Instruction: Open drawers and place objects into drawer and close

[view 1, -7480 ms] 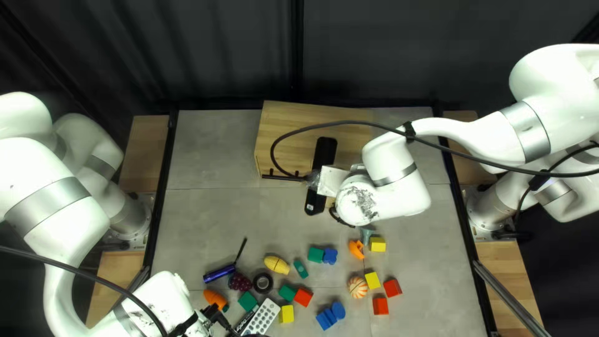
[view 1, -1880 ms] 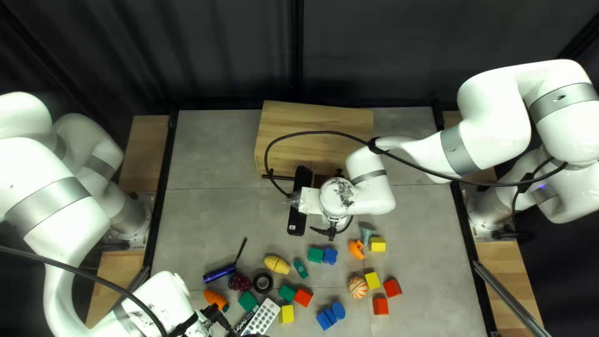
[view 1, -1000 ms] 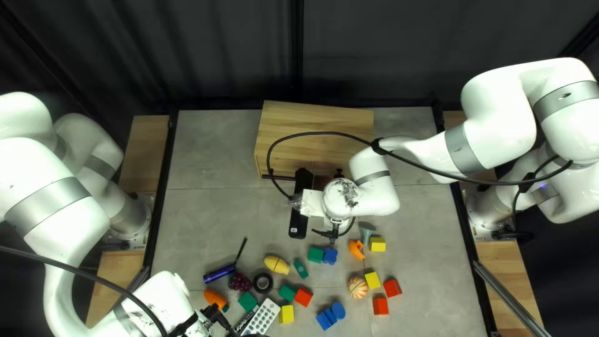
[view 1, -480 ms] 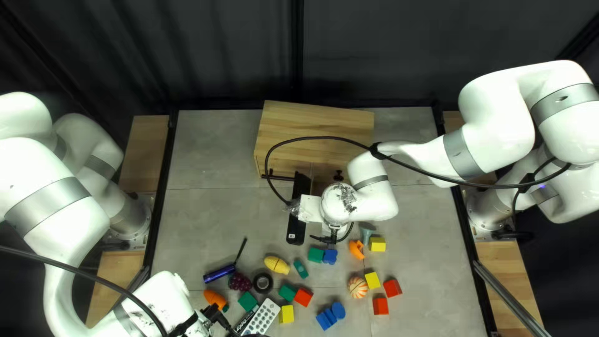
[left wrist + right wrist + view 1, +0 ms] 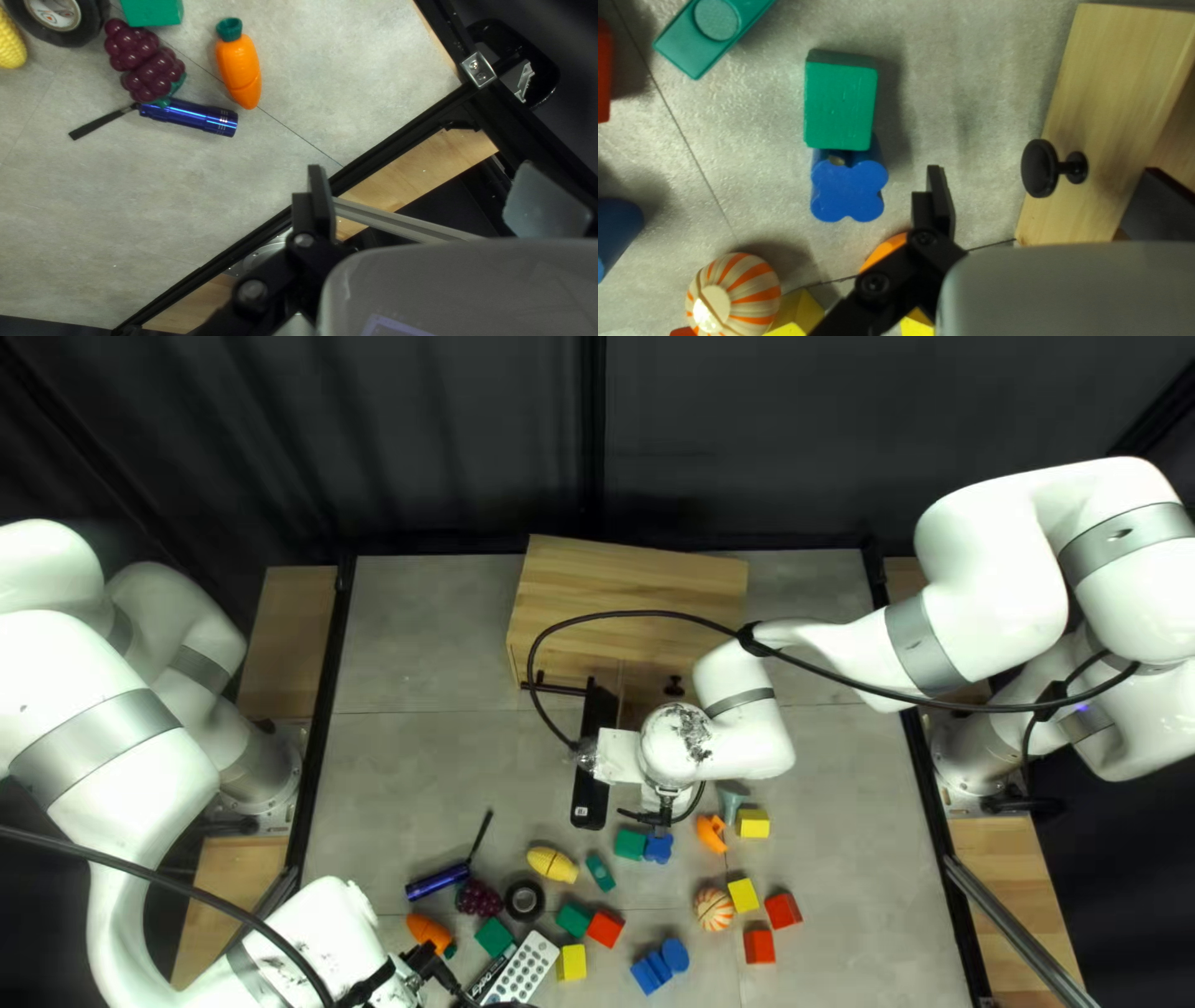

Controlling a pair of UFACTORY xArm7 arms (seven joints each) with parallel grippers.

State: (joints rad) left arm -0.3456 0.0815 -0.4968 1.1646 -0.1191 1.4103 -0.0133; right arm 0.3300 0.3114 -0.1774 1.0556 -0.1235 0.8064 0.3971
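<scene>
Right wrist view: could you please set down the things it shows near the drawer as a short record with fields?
green block: rectangular, touching the blue block
blue block: clover-shaped face up
knob: black, round, on the pale wooden drawer front
striped ball: orange and cream, beside a yellow block
teal block: long, with a round inset, apart from the green block

Dark curtain point(image 5: 373, 429) behind grey table point(image 5: 420, 635)
</scene>
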